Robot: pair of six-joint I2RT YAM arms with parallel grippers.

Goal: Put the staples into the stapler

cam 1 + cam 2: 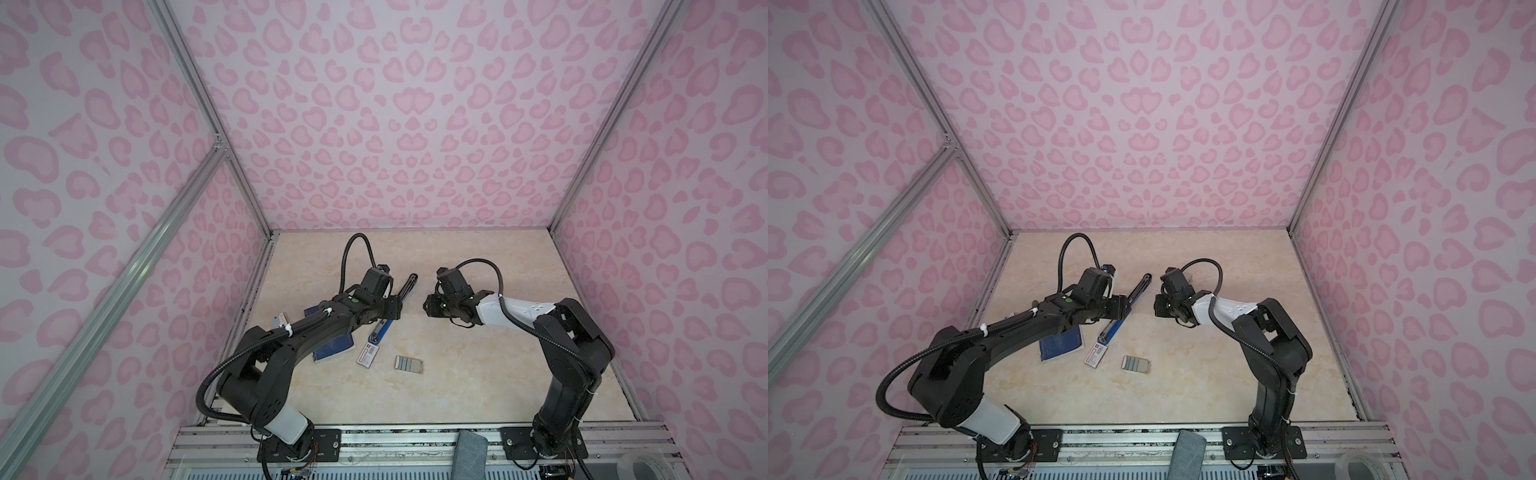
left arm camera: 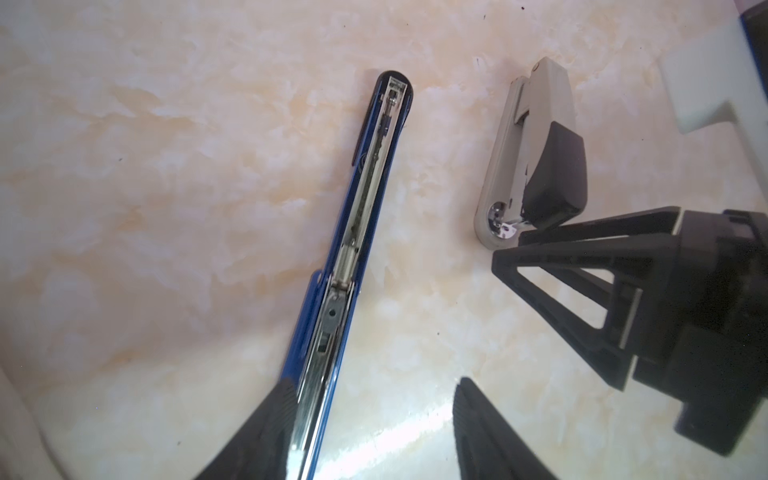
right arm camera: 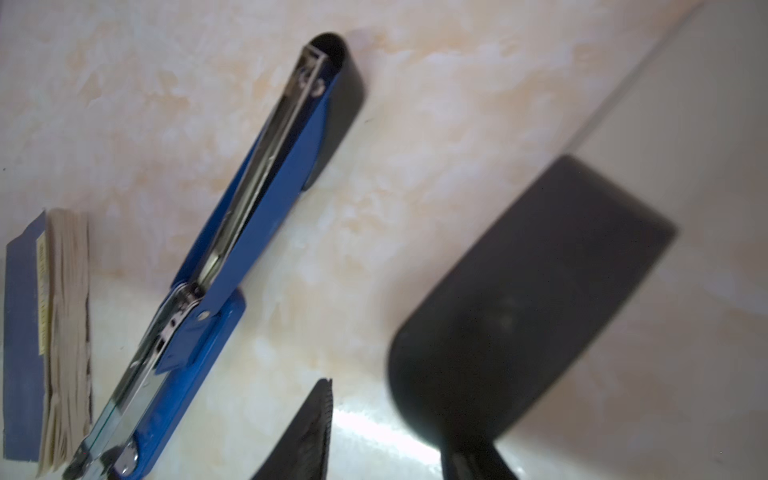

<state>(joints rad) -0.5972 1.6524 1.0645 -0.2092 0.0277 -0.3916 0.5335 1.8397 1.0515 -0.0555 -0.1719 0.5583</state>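
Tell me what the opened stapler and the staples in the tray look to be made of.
Stapler: glossy blue shell, either painted metal or plastic; the look leaves it open. Its inner rail is bright bare metal, with mirror-like glints and a coil spring. Staples: dull grey strips, likely metal, but too small to confirm.

Table bears stapler, booklet, box, staples, perhaps a grey mini-stapler.

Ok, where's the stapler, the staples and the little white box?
stapler (image 2: 364, 183): left wrist view, on its open metal channel.
staples (image 1: 409, 365): a top view, on the grey strips.
white box (image 1: 369, 354): a top view, on its labelled top face.
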